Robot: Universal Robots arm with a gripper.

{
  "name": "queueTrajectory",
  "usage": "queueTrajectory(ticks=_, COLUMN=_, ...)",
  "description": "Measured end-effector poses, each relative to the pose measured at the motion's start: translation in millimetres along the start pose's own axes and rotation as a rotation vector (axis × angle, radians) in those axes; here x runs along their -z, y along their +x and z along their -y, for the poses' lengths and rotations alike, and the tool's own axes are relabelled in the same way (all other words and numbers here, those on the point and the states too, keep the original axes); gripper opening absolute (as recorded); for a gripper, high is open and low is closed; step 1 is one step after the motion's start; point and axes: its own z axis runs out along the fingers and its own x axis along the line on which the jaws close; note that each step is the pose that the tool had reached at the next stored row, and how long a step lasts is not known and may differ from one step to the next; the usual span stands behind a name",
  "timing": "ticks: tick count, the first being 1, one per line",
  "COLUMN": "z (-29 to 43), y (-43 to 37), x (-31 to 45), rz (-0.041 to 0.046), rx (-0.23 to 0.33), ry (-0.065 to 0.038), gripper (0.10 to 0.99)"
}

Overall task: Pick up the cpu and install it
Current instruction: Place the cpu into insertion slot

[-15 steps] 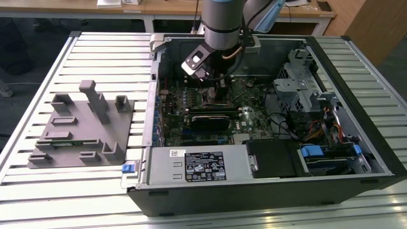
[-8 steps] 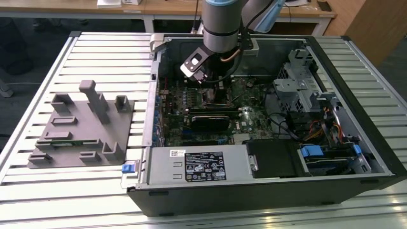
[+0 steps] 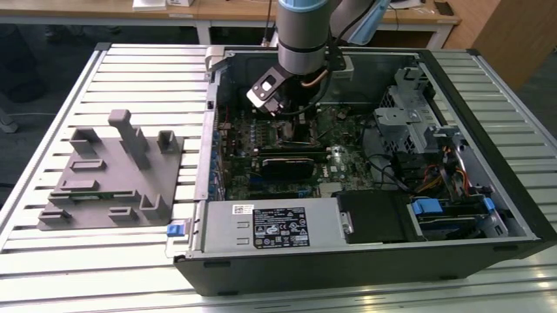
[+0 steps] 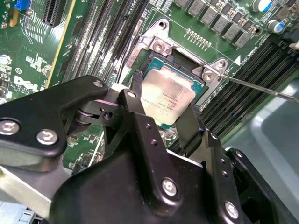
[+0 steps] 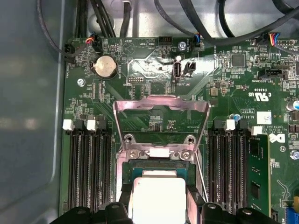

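Your tool (image 4: 162, 105) is closed on the cpu (image 4: 170, 91), one finger against each of two opposite edges, as the second wrist view shows. The chip lies flat, directly over the open socket (image 4: 159, 44). The socket's metal lid (image 5: 161, 105) stands raised in the first wrist view. In the exterior view this spot is toward 11 o'clock from the middle of the computer case (image 3: 348, 274). You cannot tell whether the chip is seated.

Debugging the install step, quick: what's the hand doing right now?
Hand: closed on the cpu, holding it at the motherboard socket.
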Motion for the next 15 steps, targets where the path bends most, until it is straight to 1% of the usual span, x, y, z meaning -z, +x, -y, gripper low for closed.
queueTrajectory(ticks=9, z=-0.1, y=0.1, x=-5.8, rz=0.0003, rx=0.000, ry=0.000, gripper=0.541)
queueTrajectory(ticks=15, z=0.0, y=0.1, x=-6.2, rz=0.0001, rx=0.000, ry=0.000, gripper=0.541)
